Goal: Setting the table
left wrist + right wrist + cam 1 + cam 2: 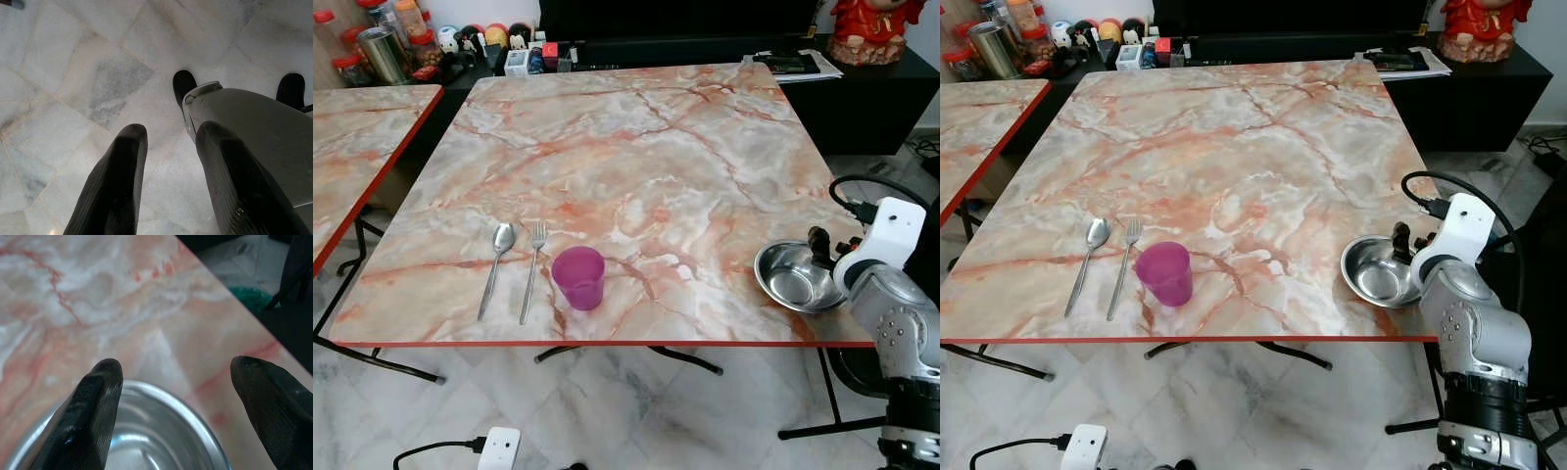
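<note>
A: We're looking down on the marble-patterned table (646, 157), and there's a place setting at the near edge: spoon (497, 264), fork (533, 267) just beside it, both lying lengthwise with heads pointing away from the robot, and a purple cup (578, 277) upright to their right.

B: And over at the near right corner, the steel bowl (795, 277)! It sits on the tabletop close to the edge, well apart from the cup.

A: The right gripper (176, 411) is right there at the bowl's rim. From the wrist camera the two black fingers (90, 416) stand wide apart, one over the bowl's edge, the other out over bare table. Spread, nothing clamped between them.

B: Can you tell if a finger touches the rim?

A: No, can't call that one.

B: The left gripper (168, 186)?

A: Hanging low over the pale marble floor (73, 73), fingers parted, a silver robot part beside one of them.

B: Behind the table, a dark sideboard (862, 93) with jars and small items, a red figurine (873, 29), and a second table (357, 147) on the left. The left gripper's white camera mount shows above the floor.
</note>
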Motion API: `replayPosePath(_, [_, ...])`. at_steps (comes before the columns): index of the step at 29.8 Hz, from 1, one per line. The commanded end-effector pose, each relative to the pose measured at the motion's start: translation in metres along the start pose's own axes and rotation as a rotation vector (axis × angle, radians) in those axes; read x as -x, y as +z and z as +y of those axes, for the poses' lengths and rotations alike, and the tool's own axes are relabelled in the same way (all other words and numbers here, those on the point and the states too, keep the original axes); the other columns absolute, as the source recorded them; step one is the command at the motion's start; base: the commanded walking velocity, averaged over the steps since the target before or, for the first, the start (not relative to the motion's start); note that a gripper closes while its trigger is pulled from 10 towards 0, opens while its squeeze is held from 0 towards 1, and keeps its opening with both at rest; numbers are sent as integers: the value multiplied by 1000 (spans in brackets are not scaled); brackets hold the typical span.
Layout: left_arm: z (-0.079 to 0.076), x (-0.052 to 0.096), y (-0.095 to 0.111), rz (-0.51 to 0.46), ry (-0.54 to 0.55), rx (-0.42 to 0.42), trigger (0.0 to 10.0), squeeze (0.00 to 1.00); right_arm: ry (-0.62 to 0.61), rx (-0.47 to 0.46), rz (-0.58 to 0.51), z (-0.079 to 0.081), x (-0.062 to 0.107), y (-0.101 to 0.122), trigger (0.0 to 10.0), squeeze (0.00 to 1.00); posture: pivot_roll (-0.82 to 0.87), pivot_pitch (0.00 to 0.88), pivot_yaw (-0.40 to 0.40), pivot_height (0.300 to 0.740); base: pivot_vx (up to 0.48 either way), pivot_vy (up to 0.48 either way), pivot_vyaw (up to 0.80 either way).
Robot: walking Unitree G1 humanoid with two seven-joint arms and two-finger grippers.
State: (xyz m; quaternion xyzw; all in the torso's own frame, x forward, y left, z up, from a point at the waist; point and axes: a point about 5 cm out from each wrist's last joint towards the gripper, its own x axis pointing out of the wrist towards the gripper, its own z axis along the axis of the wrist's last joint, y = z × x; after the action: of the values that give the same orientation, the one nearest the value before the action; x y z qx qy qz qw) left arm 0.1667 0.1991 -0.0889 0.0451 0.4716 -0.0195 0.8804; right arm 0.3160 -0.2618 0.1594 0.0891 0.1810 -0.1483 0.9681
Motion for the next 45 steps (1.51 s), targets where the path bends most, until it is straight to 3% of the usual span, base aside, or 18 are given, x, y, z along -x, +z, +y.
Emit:
replayPosePath(1, [-2,1,-10,44,-10,3,10000,0,-3,-4,19,0,3,-7,10000,0,-86,125,45,740,0,0,0])
replayPosePath(18, [-2,1,-10,45,-8,1,10000,0,6,-44,35,3,2,-17,10000,0,-85,126,46,740,0,0,0])
replayPosePath(20, [-2,1,-10,45,-8,1,10000,0,10,-49,34,4,2,-18,9451,0,-86,127,45,740,0,0,0])
replayPosePath(21, [-2,1,-10,45,-9,0,10000,0,13,-51,34,5,2,-18,0,0,-86,127,45,740,0,0,0])
replayPosePath(45, [-2,1,-9,49,-12,-2,10000,0,6,-75,35,8,-2,-23,0,0,-80,134,47,740,0,0,0])
